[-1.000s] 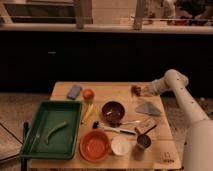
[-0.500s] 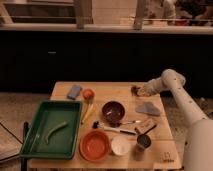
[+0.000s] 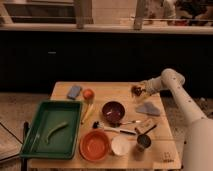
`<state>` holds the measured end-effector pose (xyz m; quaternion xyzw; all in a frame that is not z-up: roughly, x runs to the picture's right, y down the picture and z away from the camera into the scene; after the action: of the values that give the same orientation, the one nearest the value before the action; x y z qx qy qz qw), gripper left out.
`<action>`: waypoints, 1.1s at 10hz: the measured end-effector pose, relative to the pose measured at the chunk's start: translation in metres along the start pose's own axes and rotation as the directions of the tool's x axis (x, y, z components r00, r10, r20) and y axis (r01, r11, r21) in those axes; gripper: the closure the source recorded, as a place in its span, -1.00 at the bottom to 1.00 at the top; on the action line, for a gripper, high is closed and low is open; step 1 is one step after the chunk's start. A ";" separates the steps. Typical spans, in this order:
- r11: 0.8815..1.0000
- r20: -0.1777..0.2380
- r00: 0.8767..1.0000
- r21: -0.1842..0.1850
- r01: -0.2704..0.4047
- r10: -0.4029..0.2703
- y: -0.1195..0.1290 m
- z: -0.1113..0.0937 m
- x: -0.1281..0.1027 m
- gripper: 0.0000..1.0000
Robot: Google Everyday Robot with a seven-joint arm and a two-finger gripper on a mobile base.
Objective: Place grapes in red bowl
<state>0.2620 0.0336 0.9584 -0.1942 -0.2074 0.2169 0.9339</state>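
Note:
The grapes [image 3: 135, 90] are a small dark reddish bunch at the far right of the wooden table [image 3: 165, 150]. My gripper [image 3: 139, 90], on the white arm reaching in from the right, is right at the bunch, and I cannot tell whether it touches it. The red bowl [image 3: 95, 145] stands empty near the table's front edge, well to the left of and nearer than the gripper.
A dark maroon bowl [image 3: 113, 111] sits mid-table between the grapes and the red bowl. Around it lie a green tray [image 3: 50, 131], a blue sponge [image 3: 74, 91], an orange fruit [image 3: 88, 93], a banana [image 3: 87, 113], a grey-blue cloth [image 3: 148, 108], a white bowl [image 3: 120, 145], a metal cup [image 3: 143, 142] and utensils [image 3: 127, 122].
The gripper end of the arm has shifted slightly at the far right of the table. The bowls and the other objects have not moved.

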 end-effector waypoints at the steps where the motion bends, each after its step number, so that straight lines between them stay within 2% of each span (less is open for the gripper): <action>1: 1.000 -0.003 1.000 -0.004 -0.001 0.001 0.000 0.003 0.001 -0.54; 4: 1.000 -0.011 1.000 -0.024 -0.017 0.016 -0.003 0.015 0.003 -0.50; 5: 0.999 -0.012 1.000 -0.028 -0.019 0.019 -0.003 0.018 0.003 -0.38; 7: 0.999 -0.017 1.000 -0.033 -0.025 0.025 -0.003 0.022 0.006 0.06; 11: 0.999 -0.007 0.999 -0.034 -0.036 0.036 -0.002 0.016 0.013 0.86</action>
<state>0.2655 0.0422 0.9770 -0.2146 -0.2047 0.2295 0.9270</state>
